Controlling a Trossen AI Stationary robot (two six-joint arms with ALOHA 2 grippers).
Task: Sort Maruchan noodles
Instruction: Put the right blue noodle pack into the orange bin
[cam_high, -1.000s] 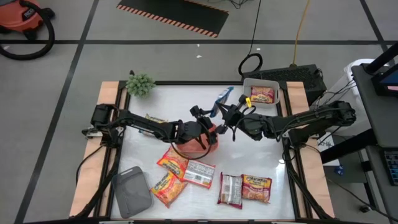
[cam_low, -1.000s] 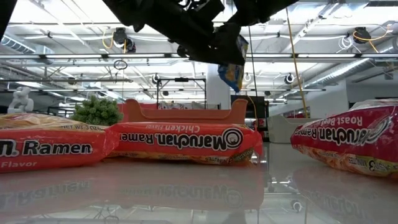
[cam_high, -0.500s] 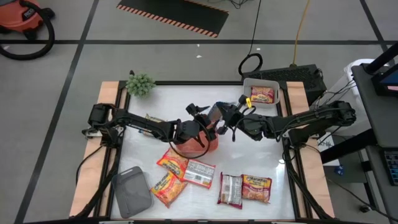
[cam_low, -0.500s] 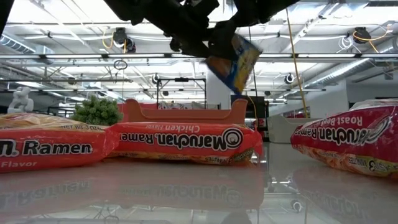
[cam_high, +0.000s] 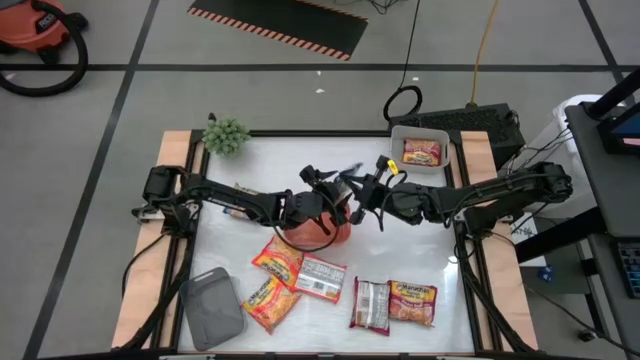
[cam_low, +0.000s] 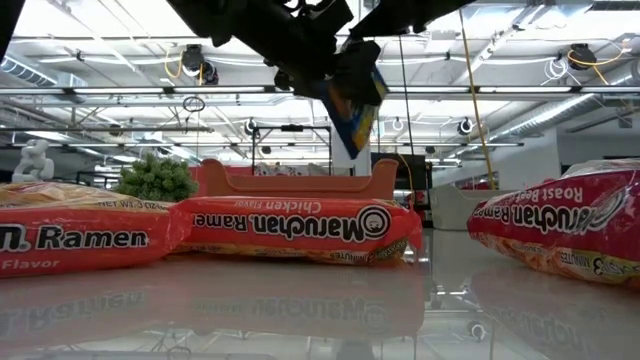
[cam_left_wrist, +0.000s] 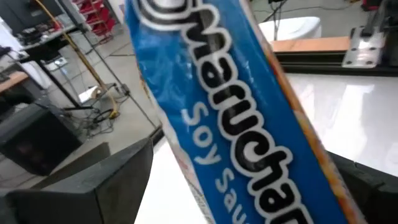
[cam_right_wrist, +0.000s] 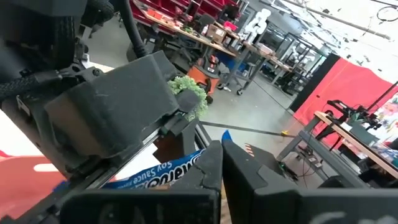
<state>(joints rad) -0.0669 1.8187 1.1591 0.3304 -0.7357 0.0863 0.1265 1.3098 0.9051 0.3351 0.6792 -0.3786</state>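
You are mid-handover above the middle of the table (cam_high: 420, 255): the right gripper (cam_high: 362, 192) has its jaws clamped on the blue soy-sauce packet (cam_low: 350, 105), which hangs over the red tray (cam_high: 318, 232), while the left gripper (cam_high: 335, 195) has its jaws spread wide around that packet. I would close the left jaws squarely across the packet before the right lets go, since crinkly film probably slips. The red tray's contents are hidden by the arms. The grey tray (cam_high: 212, 308) at the near left corner looks empty. The white tray (cam_high: 420, 152), in the far right corner, holds one pink packet (cam_high: 421, 152). Five packets (cam_high: 300, 278) lie loose along the table's near side.
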